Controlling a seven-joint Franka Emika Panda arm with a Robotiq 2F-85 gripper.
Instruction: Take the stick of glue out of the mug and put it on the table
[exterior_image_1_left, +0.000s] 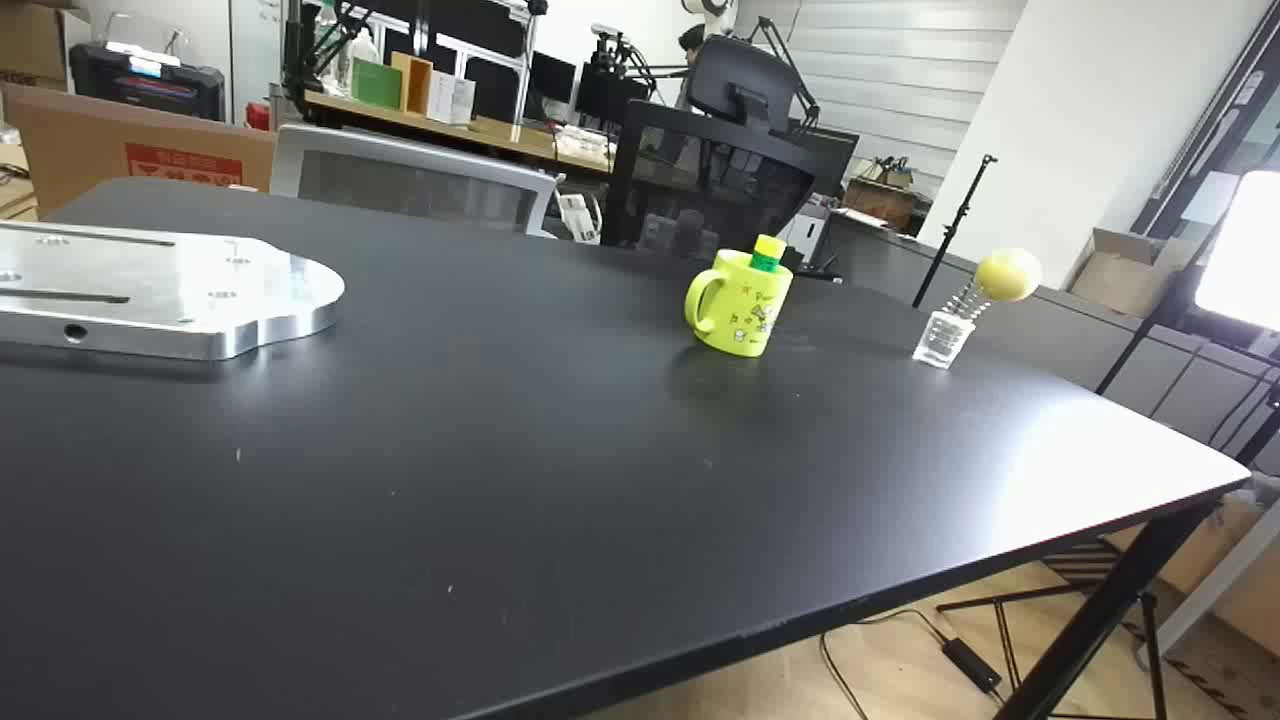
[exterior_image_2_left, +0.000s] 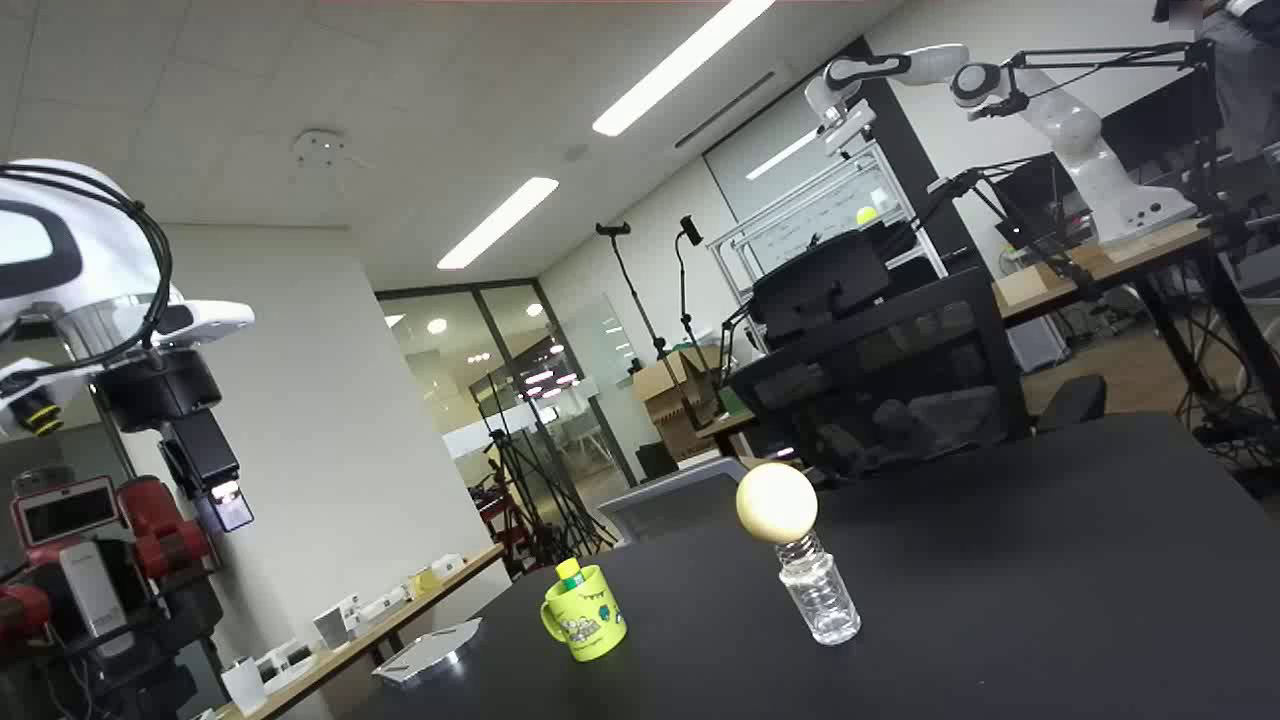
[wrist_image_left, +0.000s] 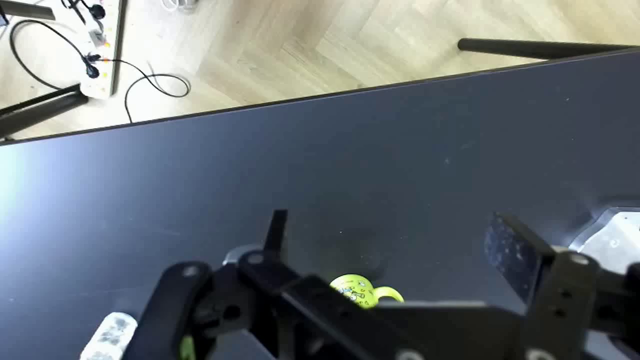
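Observation:
The yellow-green mug (exterior_image_1_left: 745, 308) stands upright on the black table (exterior_image_1_left: 480, 450); the mug also shows in an exterior view (exterior_image_2_left: 588, 618). The stick of glue (exterior_image_1_left: 767, 253) stands tilted in the mug, its yellow end and green part above the rim; it also shows in an exterior view (exterior_image_2_left: 570, 573). My gripper (wrist_image_left: 390, 220) is open and empty, its fingers wide apart. It hangs high above the table in an exterior view (exterior_image_2_left: 230, 505). In the wrist view the mug (wrist_image_left: 354, 290) is partly covered by the gripper, and the stick of glue is hidden.
A clear glass cup (exterior_image_1_left: 943, 340) with a spring and a yellow ball (exterior_image_1_left: 1008, 275) on top stands apart from the mug. A silver metal plate (exterior_image_1_left: 180, 290) lies on the table on the mug's handle side. Office chairs (exterior_image_1_left: 715, 165) stand behind the table.

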